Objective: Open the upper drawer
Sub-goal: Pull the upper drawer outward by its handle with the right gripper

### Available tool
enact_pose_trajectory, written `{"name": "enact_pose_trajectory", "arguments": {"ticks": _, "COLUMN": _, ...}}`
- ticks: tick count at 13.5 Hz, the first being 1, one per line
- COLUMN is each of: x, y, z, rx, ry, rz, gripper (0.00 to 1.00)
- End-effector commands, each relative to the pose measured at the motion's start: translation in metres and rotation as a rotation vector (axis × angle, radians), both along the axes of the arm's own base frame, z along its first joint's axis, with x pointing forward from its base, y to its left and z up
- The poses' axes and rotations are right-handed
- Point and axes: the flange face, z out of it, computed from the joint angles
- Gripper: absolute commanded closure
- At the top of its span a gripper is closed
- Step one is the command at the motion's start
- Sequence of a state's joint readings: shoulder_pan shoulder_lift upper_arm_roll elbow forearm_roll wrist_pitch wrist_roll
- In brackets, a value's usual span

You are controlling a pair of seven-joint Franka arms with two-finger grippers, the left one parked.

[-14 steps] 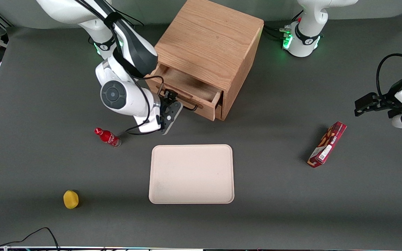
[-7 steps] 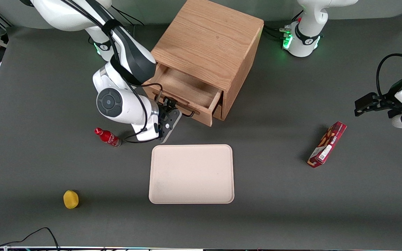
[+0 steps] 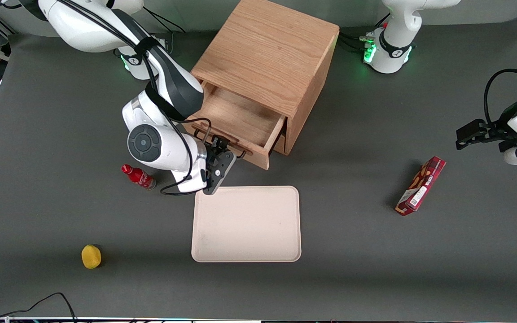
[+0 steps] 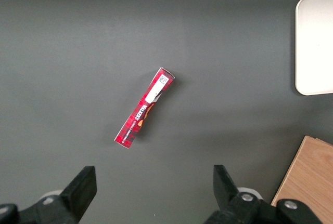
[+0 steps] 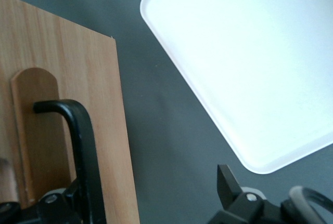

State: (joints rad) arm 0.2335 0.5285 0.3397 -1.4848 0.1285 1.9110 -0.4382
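Front view: we see the upper drawer (image 3: 240,121) pulled partly out of the wooden cabinet (image 3: 269,49), its tray bare. We locate the gripper (image 3: 221,144) at the black bar handle (image 5: 83,146), fingers open around it, just above the beige tray (image 3: 246,223).

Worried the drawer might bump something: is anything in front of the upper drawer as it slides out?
The tray lies ahead, still apart from the upper drawer. The pincer is at its handle.
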Motion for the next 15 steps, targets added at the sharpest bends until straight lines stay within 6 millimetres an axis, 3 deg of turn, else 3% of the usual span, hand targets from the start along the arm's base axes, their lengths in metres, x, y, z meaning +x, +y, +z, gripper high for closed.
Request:
{"name": "enact_pose_trajectory", "arguments": {"ticks": 1, "x": 0.017, "y": -0.010, "z": -0.002, "rx": -0.029, "ry": -0.026, "rz": 0.002, "gripper": 0.00}}
{"name": "enact_pose_trajectory", "arguments": {"ticks": 6, "x": 0.038, "y": -0.038, "z": -0.004, "rx": -0.029, "ry": -0.044, "rz": -0.010, "gripper": 0.00}}
{"name": "enact_pose_trajectory", "arguments": {"ticks": 11, "x": 0.052, "y": -0.043, "z": -0.009, "rx": -0.035, "ry": -0.063, "rz": 0.000, "gripper": 0.00}}
{"name": "enact_pose_trajectory", "arguments": {"ticks": 15, "x": 0.067, "y": -0.059, "z": -0.010, "rx": -0.043, "ry": -0.062, "rz": -0.026, "gripper": 0.00}}
